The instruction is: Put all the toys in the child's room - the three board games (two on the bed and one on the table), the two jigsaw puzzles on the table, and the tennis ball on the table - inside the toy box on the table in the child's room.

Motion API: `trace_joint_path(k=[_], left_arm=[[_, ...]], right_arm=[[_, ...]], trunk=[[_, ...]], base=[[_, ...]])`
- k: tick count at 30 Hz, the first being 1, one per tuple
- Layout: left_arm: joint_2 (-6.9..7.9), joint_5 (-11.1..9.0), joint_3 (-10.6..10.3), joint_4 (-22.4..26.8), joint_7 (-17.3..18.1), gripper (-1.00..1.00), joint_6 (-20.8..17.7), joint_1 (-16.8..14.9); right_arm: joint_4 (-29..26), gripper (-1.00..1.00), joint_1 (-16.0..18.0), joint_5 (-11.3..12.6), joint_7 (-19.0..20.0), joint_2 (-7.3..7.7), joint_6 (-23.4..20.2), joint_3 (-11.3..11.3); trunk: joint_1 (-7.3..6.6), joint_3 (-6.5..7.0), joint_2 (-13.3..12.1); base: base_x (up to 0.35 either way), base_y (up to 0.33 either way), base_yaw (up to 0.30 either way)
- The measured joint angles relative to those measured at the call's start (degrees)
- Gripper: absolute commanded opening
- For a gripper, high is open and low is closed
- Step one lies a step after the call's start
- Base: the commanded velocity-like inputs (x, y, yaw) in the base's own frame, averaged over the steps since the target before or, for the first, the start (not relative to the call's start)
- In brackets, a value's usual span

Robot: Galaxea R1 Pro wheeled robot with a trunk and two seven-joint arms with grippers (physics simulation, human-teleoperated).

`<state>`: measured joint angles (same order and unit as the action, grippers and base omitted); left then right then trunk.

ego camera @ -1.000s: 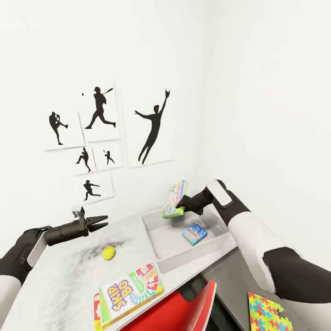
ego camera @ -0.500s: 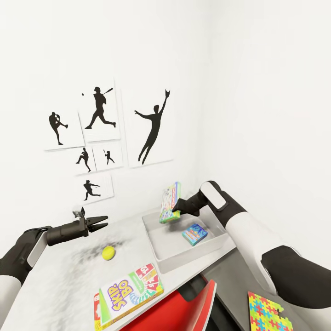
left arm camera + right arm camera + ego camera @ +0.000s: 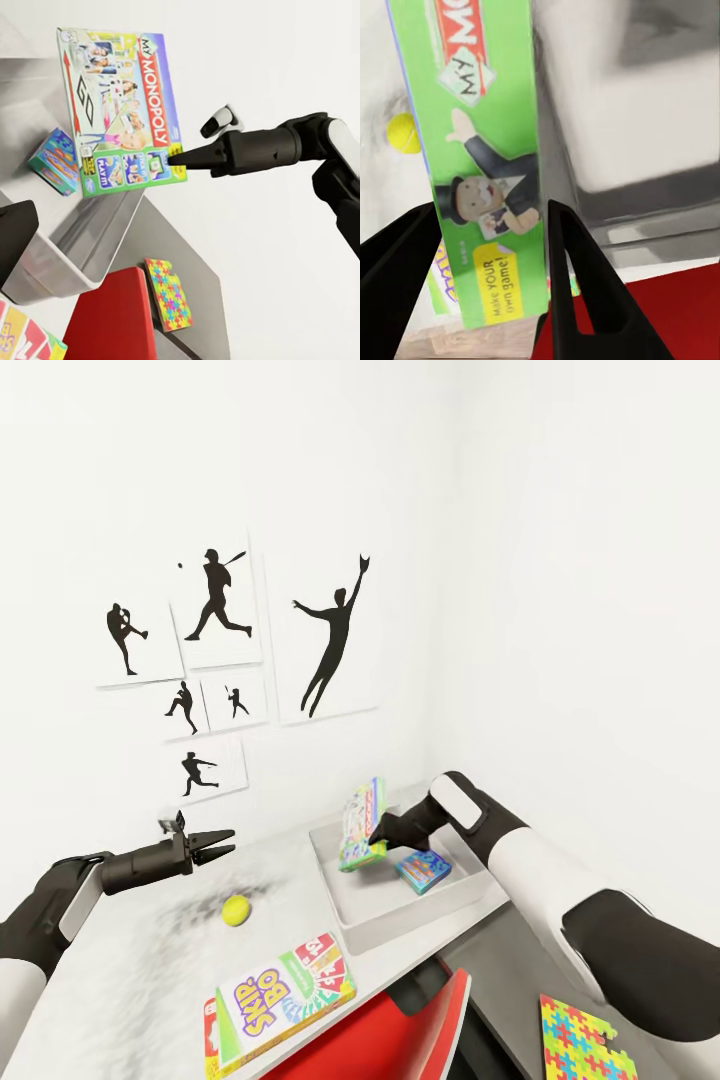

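**Inspector A:** Bench [image 3: 130,970] first: pale grey top running along the white wall, with black sports-silhouette pictures [image 3: 330,635] hung above it. What stands on it?

**Inspector B:** Toy box [image 3: 345,900], a shallow grey tray, at the bench's 3 o'clock end. Inside it, toward the right, lies the light blue game box [image 3: 423,869], flat on the floor of the tray.

**Inspector A:** Next item by size?

**Inspector B:** Green-edged Monopoly box [image 3: 361,825], held nearly upright, tilted, above the left half of the toy box. The right claw [image 3: 379,836] is closed on its lower edge; the right wrist view shows both fingers [image 3: 581,300] flanking the green side. Whether the box touches the tray, I cannot tell.

**Inspector A:** Remaining toys?

**Inspector B:** "SKIP BO" box [image 3: 285,990] lies flat at the bench's 6 o'clock edge, just above a red chair [image 3: 400,1040]. One jigsaw puzzle [image 3: 585,1042] lies on a lower grey surface at 4 o'clock. The tennis ball [image 3: 236,910] rests on the bench between the SKIP BO box and the left claw [image 3: 228,841].

**Inspector A:** Left claw's state?

**Inspector B:** Hovering above the bench at 9 o'clock, fingers slightly parted, holding nothing.
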<state>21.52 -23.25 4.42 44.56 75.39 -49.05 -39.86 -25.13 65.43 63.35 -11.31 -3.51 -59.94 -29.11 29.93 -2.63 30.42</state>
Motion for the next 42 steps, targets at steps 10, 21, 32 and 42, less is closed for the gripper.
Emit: trace_joint_path(k=[10, 21, 32, 42], left_arm=[[0.0, -0.03, 0.12, 0.0, 0.24, 1.0, 0.01, 0.0], [0.01, -0.05, 0.11, 0.0, 0.37, 1.0, 0.01, 0.0], [0.0, -0.05, 0.08, 0.0, 0.38, 1.0, 0.01, 0.0], [0.0, -0.05, 0.08, 0.0, 0.46, 1.0, 0.01, 0.0]], right_arm=[[0.1, -1.0, -0.03, -0.26, 1.35, -0.11, -0.01, -1.53], [0.26, -1.0, 0.04, -0.21, 1.8, -0.06, -0.01, -10.02], [0.32, -1.0, -0.03, -0.26, 4.17, 0.06, 0.0, -12.06], [3.42, -1.0, 0.04, -0.49, 4.99, 0.0, 0.02, -13.86]], trunk=[[0.0, 0.0, 0.0], [0.0, 0.0, 0.0], [0.0, 0.0, 0.0], [0.0, 0.0, 0.0]], base=[[0.0, 0.0, 0.0], [0.0, 0.0, 0.0], [0.0, 0.0, 0.0], [0.0, 0.0, 0.0]])
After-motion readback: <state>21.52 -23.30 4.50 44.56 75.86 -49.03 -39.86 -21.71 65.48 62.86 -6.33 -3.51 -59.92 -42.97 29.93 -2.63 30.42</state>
